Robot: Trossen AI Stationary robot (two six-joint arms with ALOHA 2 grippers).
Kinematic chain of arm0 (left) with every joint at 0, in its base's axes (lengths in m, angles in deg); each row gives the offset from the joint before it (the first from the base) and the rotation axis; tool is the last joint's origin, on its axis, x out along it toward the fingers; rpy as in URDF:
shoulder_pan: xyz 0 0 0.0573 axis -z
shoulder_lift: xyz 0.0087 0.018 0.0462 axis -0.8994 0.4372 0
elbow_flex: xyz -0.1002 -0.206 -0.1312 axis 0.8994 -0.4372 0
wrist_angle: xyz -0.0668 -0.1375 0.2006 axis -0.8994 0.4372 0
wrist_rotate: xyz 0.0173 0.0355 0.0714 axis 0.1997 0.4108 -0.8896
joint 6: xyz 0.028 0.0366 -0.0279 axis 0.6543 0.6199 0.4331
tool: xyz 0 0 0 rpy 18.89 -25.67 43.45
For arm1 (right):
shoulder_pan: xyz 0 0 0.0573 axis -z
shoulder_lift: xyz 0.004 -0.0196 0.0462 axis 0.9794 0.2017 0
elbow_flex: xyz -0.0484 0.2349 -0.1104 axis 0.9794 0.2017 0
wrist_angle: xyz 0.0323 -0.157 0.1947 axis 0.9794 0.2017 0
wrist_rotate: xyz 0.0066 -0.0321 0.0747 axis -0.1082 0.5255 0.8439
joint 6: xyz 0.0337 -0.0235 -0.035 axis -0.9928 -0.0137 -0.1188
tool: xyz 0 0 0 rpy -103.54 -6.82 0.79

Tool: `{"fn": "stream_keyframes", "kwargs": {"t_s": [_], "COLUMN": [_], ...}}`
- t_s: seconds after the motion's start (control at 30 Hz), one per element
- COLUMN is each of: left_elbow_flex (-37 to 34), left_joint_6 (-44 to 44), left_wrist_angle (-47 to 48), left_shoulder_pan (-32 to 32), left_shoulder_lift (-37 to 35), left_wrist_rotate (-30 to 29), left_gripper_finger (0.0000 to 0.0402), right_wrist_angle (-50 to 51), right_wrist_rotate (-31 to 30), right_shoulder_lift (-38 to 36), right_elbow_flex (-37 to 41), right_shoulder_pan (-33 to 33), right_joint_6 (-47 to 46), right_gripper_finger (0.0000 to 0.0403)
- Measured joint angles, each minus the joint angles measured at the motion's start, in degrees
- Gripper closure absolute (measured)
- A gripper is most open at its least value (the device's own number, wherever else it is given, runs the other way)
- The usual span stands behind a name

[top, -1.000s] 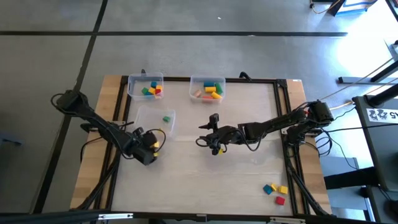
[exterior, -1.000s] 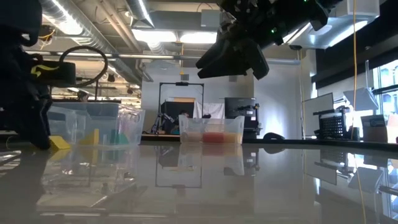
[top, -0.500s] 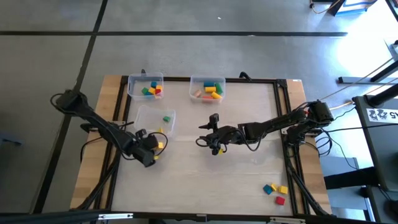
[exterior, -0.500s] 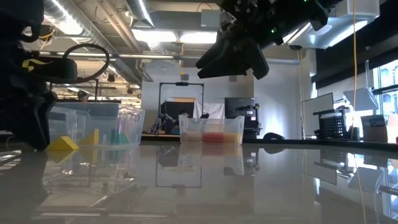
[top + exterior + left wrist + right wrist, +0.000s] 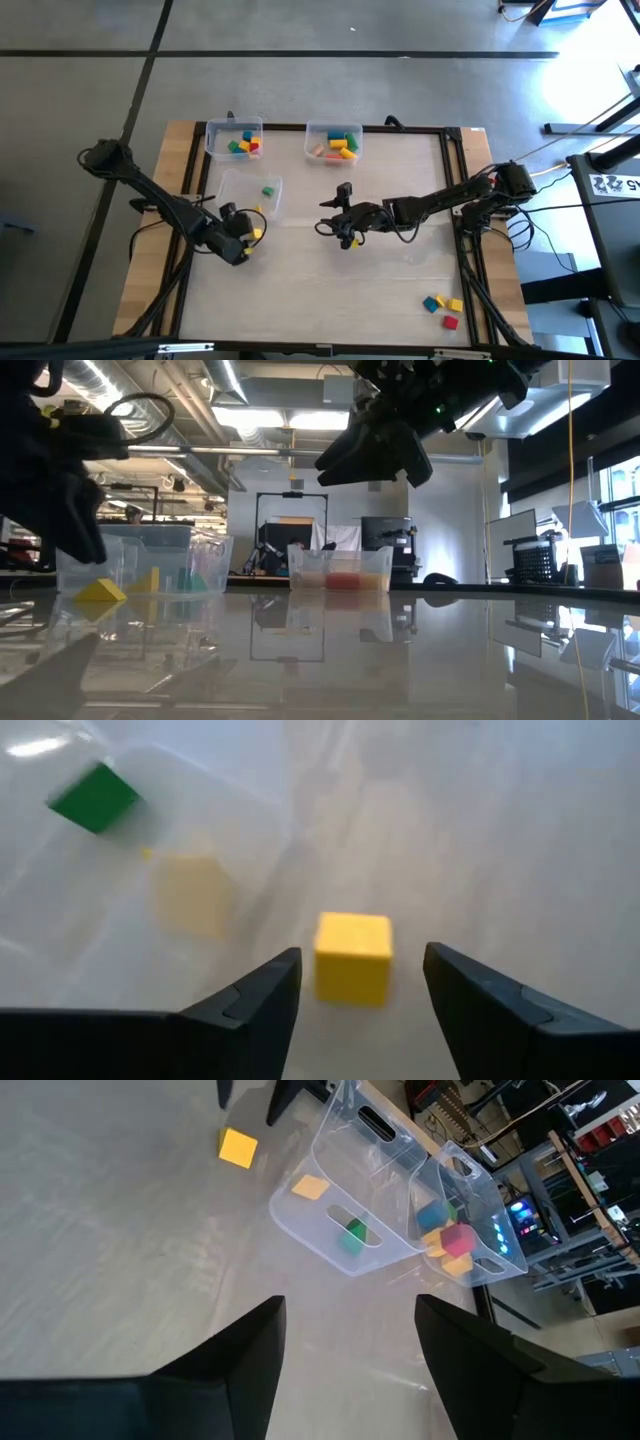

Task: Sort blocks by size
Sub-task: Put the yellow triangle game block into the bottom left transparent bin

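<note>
A yellow block [image 5: 352, 958] lies on the table just outside the near clear bin [image 5: 250, 192]. It also shows in the high view [image 5: 257, 233] and the low view [image 5: 100, 590]. My left gripper [image 5: 243, 240] is open and hangs above the block, with a finger on each side and clear of it. The bin holds a green block [image 5: 267, 190] and a yellow one [image 5: 259, 210]. My right gripper [image 5: 335, 228] is open and empty above mid-table.
Two clear bins with mixed coloured blocks stand at the far edge, one at the far left [image 5: 233, 140] and one at the far middle [image 5: 333, 140]. Blue [image 5: 432, 303], yellow [image 5: 455, 305] and red [image 5: 449, 322] blocks lie loose at the near right corner.
My left gripper has risen from the table top. The yellow block stays behind on the table beside the near bin. My right arm has kept still.
</note>
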State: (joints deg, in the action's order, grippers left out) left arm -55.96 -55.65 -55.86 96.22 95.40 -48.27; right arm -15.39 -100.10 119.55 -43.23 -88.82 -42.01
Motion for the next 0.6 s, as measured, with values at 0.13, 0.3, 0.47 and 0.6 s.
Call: {"fn": "stream_keyframes", "kwargs": {"t_s": [0.13,0.3,0.47,0.6], "left_elbow_flex": [-1.8,-5.2,-8.3,-10.3], "left_joint_6": [0.1,0.3,1.9,1.2], "left_wrist_angle": [-1.4,-10.4,-16.6,-17.6], "left_shoulder_pan": [0.0,0.0,0.0,0.0], "left_shoulder_lift": [1.2,2.3,2.5,2.5], "left_wrist_rotate": [-2.5,-1.9,-1.9,-2.0], "left_gripper_finger": [0.0193,0.0193,0.0194,0.0194], "right_wrist_angle": [0.0,0.0,0.0,0.0], "right_wrist_rotate": [0.0,1.0,1.0,1.0], "right_shoulder_lift": [0.0,0.0,0.0,0.0], "right_elbow_flex": [0.0,0.0,0.0,0.0], "right_shoulder_pan": [0.0,0.0,0.0,0.0], "right_joint_6": [-0.2,-1.0,-1.0,-1.0], "right_gripper_finger": [0.0175,0.0175,0.0175,0.0175]}}
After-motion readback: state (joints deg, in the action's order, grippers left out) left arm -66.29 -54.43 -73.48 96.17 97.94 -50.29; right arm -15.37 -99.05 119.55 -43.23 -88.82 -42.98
